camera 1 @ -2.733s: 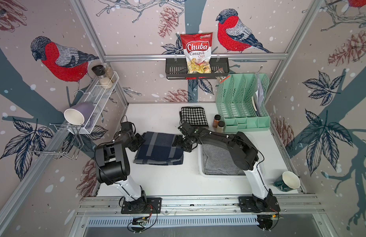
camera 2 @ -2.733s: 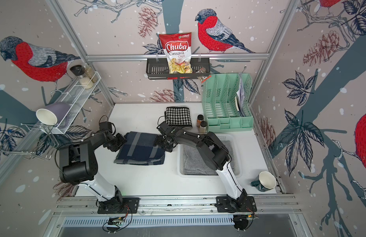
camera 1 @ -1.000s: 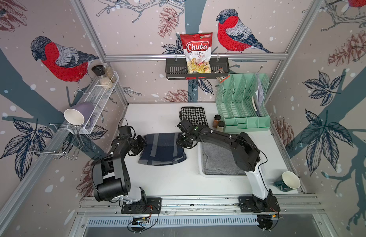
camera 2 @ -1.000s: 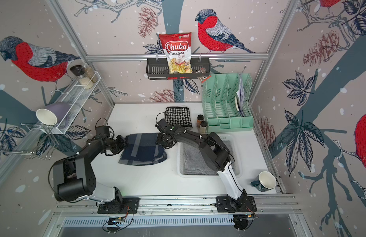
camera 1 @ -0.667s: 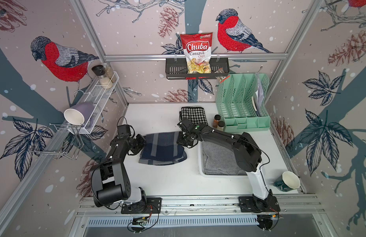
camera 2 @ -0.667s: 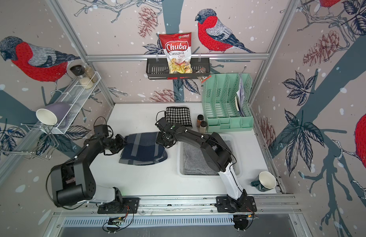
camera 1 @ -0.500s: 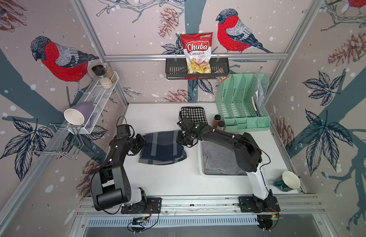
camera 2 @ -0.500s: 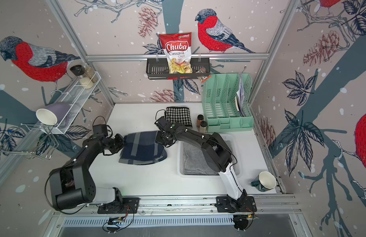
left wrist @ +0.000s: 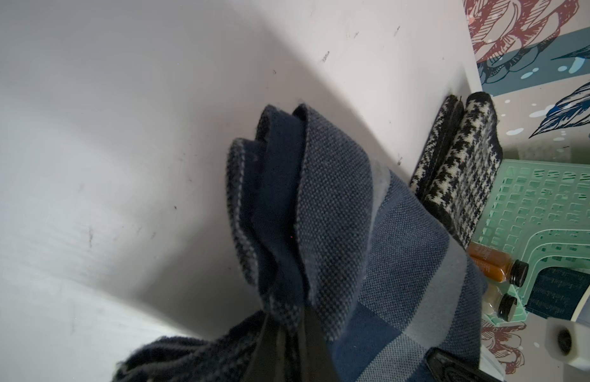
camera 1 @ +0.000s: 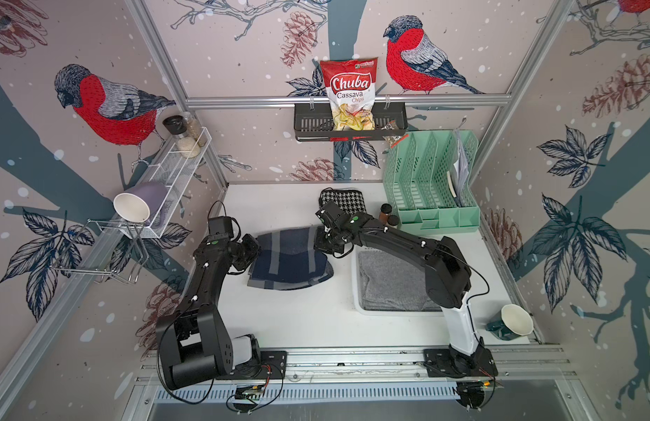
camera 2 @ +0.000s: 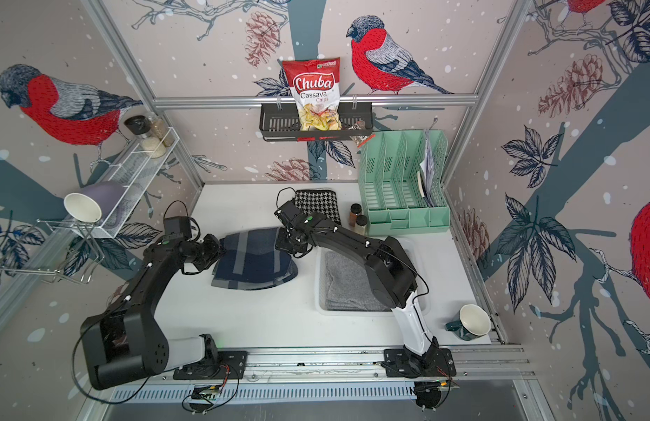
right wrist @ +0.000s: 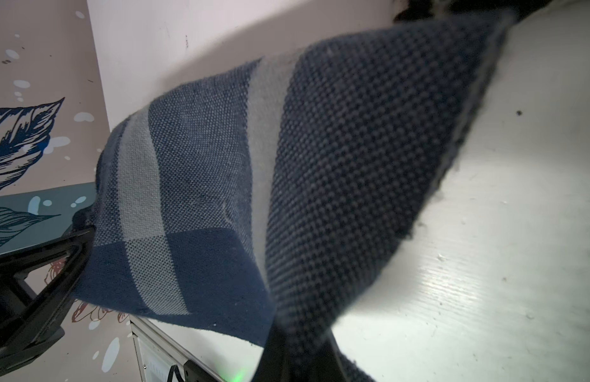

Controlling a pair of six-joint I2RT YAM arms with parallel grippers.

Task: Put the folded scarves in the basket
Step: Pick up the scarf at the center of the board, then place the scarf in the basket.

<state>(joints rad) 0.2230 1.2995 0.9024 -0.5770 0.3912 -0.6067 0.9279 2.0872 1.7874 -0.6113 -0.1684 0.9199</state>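
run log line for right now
left gripper shut on folded navy checked scarf | right gripper shut on scarf | white perforated plastic basket holds grey cloth

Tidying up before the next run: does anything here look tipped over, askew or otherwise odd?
One mug looks off. The purple mug lies on its side at the end of the white wire shelf, mouth outward. The green mug stands upright near the table's right edge. Nothing looks spilled.

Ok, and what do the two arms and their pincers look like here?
The left arm and right arm match: chunky black links, a white section above the base, a green dot near the wrist, small pale dots along the links, thin black cables looping off. The left pincer and right pincer are slim and black.
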